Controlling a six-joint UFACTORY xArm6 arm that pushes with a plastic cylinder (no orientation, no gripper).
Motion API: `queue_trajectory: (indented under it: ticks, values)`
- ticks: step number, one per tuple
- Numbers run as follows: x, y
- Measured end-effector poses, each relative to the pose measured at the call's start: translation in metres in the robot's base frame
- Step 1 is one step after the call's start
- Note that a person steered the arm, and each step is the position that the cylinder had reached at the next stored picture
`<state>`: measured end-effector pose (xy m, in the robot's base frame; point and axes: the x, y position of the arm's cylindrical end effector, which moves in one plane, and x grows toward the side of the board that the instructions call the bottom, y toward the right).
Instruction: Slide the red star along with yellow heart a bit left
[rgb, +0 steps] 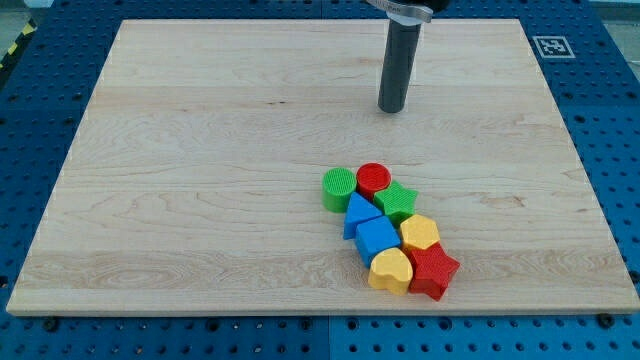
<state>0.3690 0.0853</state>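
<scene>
The red star (433, 271) lies near the view's bottom, at the lower right end of a tight cluster of blocks. The yellow heart (390, 270) touches its left side. My tip (391, 108) stands on the board well above the cluster, toward the view's top, apart from every block and roughly above the red cylinder.
The cluster also holds a green cylinder (339, 188), a red cylinder (374, 179), a green star (397, 201), a blue triangle (358, 213), a blue cube (377, 238) and a yellow hexagon (419, 233). The wooden board (200, 150) has a blue pegboard around it.
</scene>
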Motion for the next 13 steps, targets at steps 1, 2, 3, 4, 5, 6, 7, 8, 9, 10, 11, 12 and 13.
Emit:
queue_trajectory:
  ticks: [1, 2, 3, 4, 5, 6, 7, 8, 9, 10, 11, 12, 13]
  values:
    - [0.0, 0.0]
    - [0.0, 0.0]
    - [0.001, 0.009]
    - [0.018, 0.041]
    - [0.061, 0.065]
    - [0.128, 0.065]
    - [0.202, 0.065]
    - [0.249, 0.065]
    - [0.25, 0.064]
    - [0.25, 0.064]
    - [0.25, 0.051]
    - [0.249, 0.029]
    - [0.249, 0.007]
